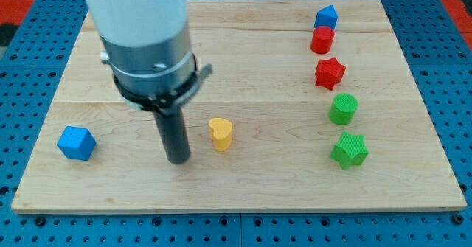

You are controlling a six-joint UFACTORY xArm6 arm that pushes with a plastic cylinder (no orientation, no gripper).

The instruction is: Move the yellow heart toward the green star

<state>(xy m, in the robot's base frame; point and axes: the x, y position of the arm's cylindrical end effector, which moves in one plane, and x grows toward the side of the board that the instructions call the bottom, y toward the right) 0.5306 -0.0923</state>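
Wooden tabletop [243,188] on blue pegboard, seen from the one camera: yellow heart [220,133] near the middle, well apart from the green star [349,150] at the view's right. No pincer fitted; my tip [178,160] just left of the heart, apparently not touching. Nearly all the push left to do.

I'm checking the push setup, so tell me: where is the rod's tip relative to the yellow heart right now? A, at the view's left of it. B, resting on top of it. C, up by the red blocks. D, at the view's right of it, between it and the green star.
A: my tip stands just to the view's left of the yellow heart, with the green star far off at the view's right.
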